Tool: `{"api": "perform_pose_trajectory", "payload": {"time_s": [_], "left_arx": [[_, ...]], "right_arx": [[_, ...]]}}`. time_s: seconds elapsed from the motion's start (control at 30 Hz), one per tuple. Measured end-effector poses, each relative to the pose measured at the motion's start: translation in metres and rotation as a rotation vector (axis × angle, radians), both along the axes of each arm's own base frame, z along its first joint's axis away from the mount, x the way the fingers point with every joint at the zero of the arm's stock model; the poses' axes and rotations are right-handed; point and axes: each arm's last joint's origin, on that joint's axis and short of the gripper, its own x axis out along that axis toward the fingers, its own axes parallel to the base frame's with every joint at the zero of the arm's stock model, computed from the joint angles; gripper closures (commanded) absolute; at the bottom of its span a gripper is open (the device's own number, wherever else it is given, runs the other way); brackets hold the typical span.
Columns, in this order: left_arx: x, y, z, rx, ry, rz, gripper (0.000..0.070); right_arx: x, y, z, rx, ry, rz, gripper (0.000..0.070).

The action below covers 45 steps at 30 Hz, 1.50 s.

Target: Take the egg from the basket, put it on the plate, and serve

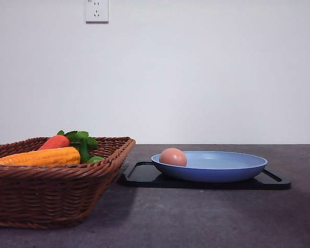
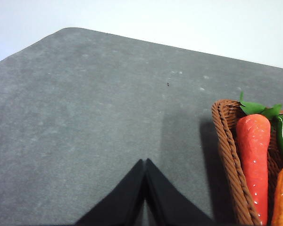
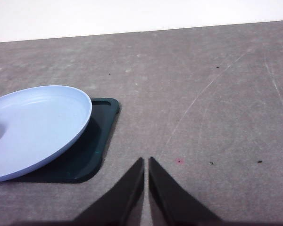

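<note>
Front view showed you the basket (image 1: 51,181) nearest, at the left, holding a corn cob (image 1: 39,157), a carrot and a green pepper. Right of it, the egg (image 1: 173,157) lay on the left part of the plate (image 1: 222,173), which sat on a black tray (image 1: 144,178), ready for serving. Both the left claw (image 2: 145,188) and the right claw (image 3: 146,186) were closed, empty, above bare surface (image 1: 206,217). Nothing blocked the plate.

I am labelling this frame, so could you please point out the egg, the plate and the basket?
egg (image 1: 173,157): front view, middle of its shell.
plate (image 1: 217,172): front view, outer front wall.
basket (image 1: 46,196): front view, woven front side.
</note>
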Motion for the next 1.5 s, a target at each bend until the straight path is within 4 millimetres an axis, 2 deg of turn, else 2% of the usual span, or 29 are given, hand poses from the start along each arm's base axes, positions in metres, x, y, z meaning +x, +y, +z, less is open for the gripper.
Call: {"api": "perform_pose_trajectory", "payload": {"time_s": [1.5], "left_arx": [[0.0000, 0.0000, 0.0000, 0.000, 0.000, 0.000, 0.0700]], "right_arx": [[0.0000, 0.0000, 0.0000, 0.000, 0.000, 0.000, 0.0700]]}}
